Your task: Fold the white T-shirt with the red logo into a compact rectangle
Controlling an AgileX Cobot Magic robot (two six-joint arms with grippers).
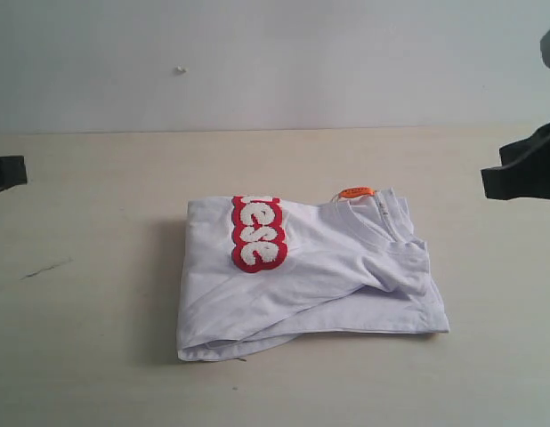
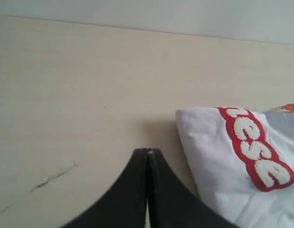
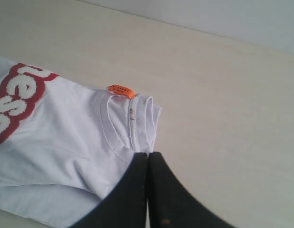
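Observation:
The white T-shirt (image 1: 311, 280) lies folded into a rough rectangle in the middle of the table, collar and orange neck tag (image 1: 356, 191) at its far right. Part of the red logo (image 1: 258, 233) shows on top near the far left corner, folded over the edge. My left gripper (image 2: 148, 151) is shut and empty, above bare table left of the shirt (image 2: 232, 166). At the right edge of the exterior view, my right gripper (image 3: 148, 153) is shut and empty too, raised clear of the shirt's collar (image 3: 132, 123). The logo (image 3: 16, 102) and tag (image 3: 121, 90) show in the right wrist view.
The pale wooden table (image 1: 97, 222) has a dark scratch mark (image 1: 45, 267) at the left. A plain light wall (image 1: 275, 53) stands behind it. The left arm's dark part (image 1: 6, 171) sits at the left edge, the right arm's (image 1: 524, 169) at the right.

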